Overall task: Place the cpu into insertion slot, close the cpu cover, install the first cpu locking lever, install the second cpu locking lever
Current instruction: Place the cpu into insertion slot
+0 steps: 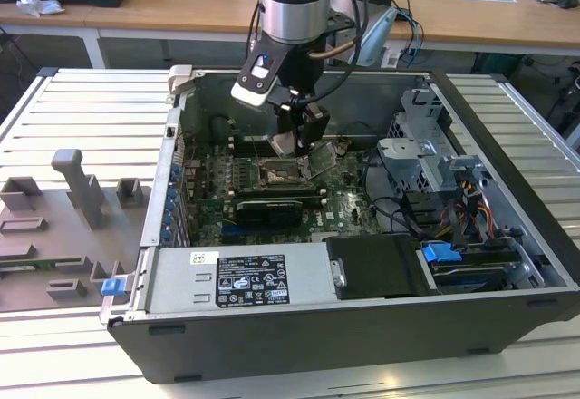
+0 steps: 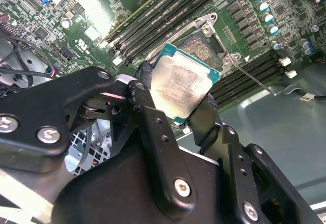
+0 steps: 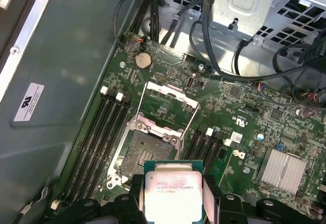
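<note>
The open computer case (image 1: 272, 345) lies on the slatted counter (image 1: 54, 100) with its green circuit board (image 1: 349, 210) facing up, and the arm's pincer (image 2: 178, 94) hangs above the board. The cpu cover (image 3: 170, 90) stands swung up on its hinge, leaving the dark insertion slot (image 3: 145, 150) bare. The cpu (image 3: 172, 193) hovers just over that slot, not yet seated, clamped by two opposite edges in the pincer. The chip looks light, thin and stiff, with a slick metal face and a likely delicate underside, so this edge hold seems the safe one.
</note>
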Controlling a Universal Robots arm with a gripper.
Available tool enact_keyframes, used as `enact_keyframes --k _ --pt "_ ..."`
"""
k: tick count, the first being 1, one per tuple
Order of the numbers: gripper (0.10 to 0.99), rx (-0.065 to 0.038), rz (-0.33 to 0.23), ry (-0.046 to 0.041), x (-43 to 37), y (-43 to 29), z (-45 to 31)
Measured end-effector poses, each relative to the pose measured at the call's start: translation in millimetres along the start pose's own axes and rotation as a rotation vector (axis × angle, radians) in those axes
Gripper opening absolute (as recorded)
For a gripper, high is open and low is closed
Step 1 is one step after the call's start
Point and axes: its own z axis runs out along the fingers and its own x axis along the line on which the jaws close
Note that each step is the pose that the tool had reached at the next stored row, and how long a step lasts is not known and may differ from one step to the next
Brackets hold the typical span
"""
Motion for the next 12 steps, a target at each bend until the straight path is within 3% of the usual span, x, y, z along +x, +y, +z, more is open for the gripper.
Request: enact_keyframes --k 12 --pt "0.541 0.0 0.014 -0.0012 0.0 -0.1 1.2"
